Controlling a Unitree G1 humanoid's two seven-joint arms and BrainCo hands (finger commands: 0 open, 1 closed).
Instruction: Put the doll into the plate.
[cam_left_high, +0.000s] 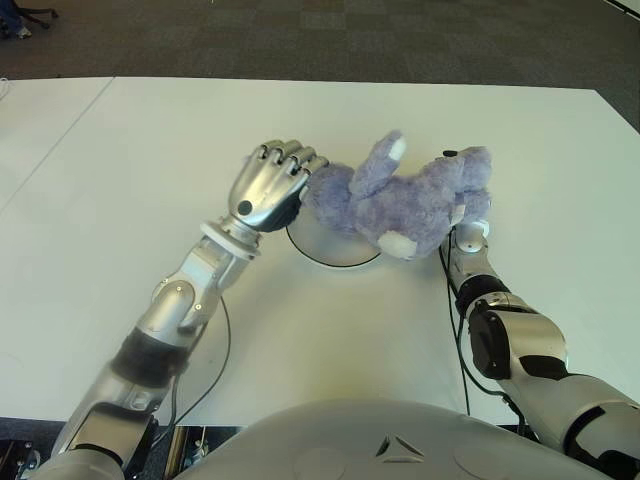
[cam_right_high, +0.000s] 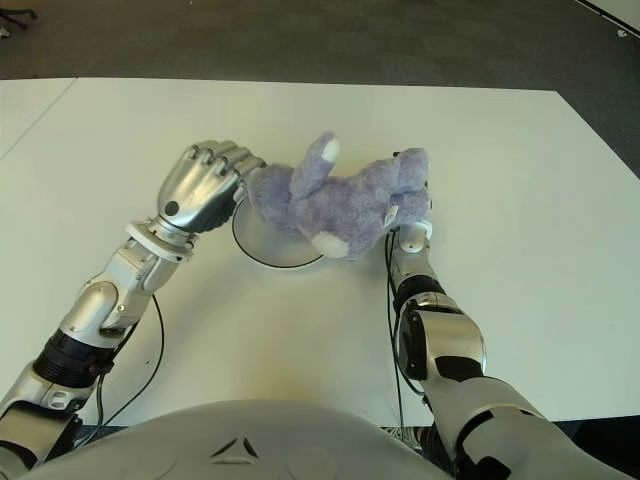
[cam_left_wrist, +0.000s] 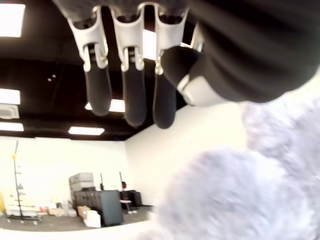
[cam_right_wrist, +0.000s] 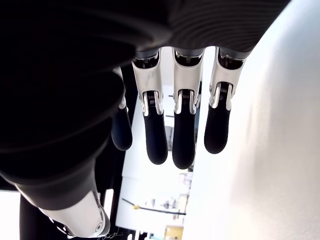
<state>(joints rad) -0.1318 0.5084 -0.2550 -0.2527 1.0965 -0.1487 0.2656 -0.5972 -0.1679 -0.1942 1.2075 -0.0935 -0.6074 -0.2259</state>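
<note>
The purple plush doll (cam_left_high: 400, 195) lies across the right part of the white round plate (cam_left_high: 325, 250) and reaches past its rim to the right. My left hand (cam_left_high: 272, 185) is at the doll's left end with its back up. Its fingers (cam_left_wrist: 125, 95) hang relaxed beside the plush and hold nothing. My right forearm (cam_left_high: 470, 265) runs up under the doll's right end, and the doll hides that hand in the eye views. The right wrist view shows my right hand (cam_right_wrist: 175, 135) with straight fingers and nothing in them.
The white table (cam_left_high: 120, 200) stretches wide on both sides, with dark carpet (cam_left_high: 330, 40) beyond its far edge. A black cable (cam_left_high: 222, 350) runs along my left arm, and another lies by the right forearm.
</note>
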